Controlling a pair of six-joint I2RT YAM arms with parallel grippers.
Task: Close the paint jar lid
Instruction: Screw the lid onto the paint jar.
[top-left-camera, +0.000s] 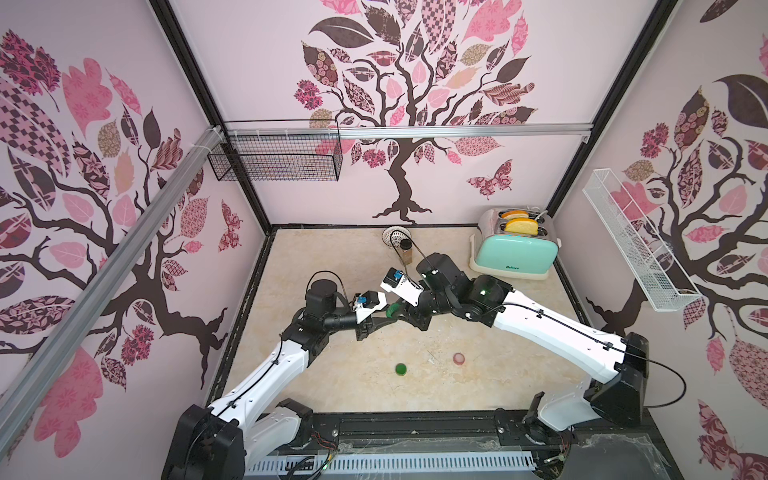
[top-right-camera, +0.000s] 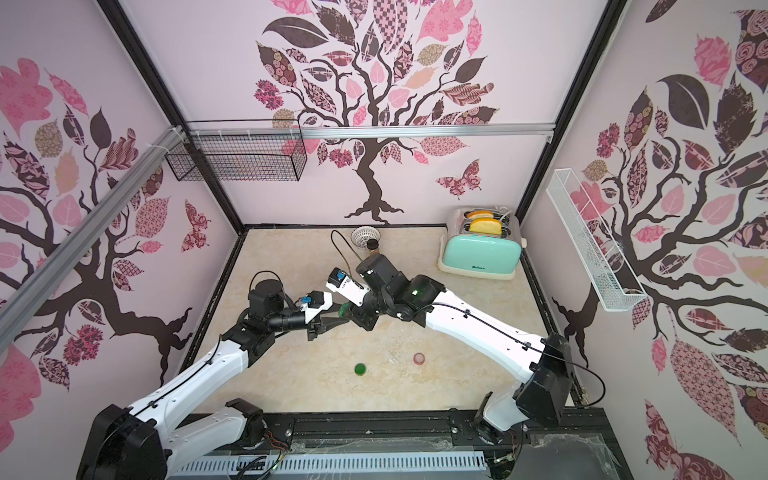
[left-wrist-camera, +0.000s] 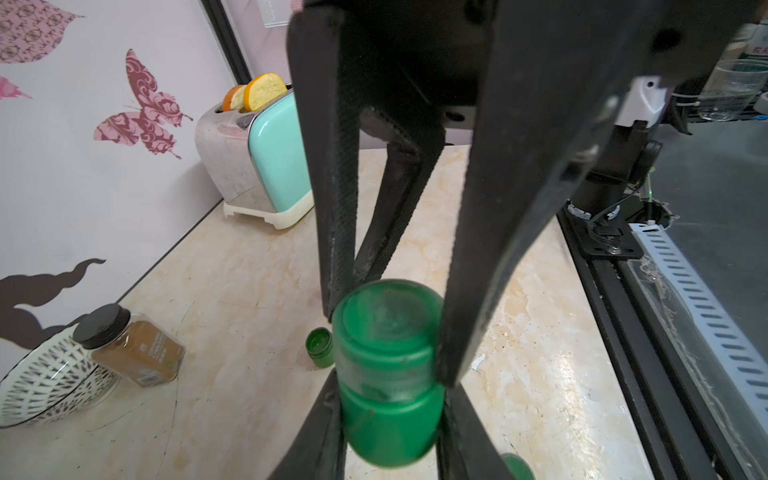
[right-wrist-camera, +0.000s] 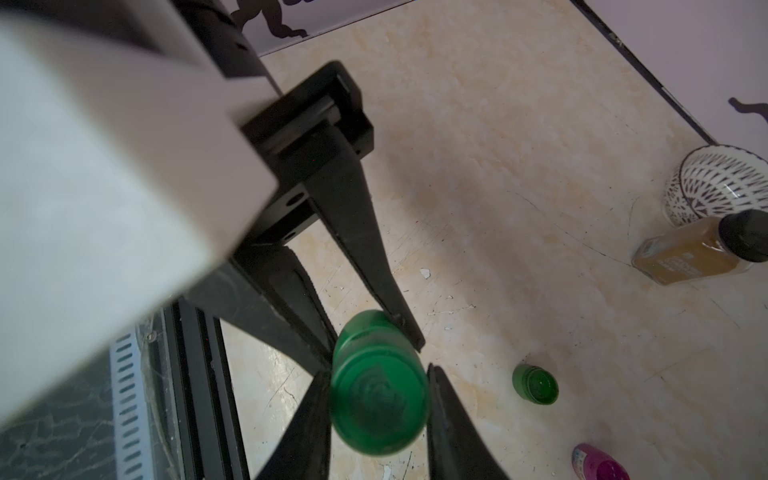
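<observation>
**Lid-closing step: paint jar (top-left-camera: 391, 311) is held off the table at frame centre in both top views, one claw on each end.**

Low in the frame, nearest the onlooker, a green pot (top-left-camera: 400, 369) and a pink pot (top-left-camera: 459, 358) stand on the table, well apart from the work. Higher up, the left gripper (left-wrist-camera: 390, 415) is clenched on one end of the jar and the right gripper (right-wrist-camera: 379, 374) on the opposite end. Which end carries the lid cannot be told. The jar is small, green at both ends, with a cloudy, paint-smeared band between. The lid appears seated. The next move probably calls for turning one claw against the other about the jar's axis, with both grips firm and the ends aligned.
</observation>
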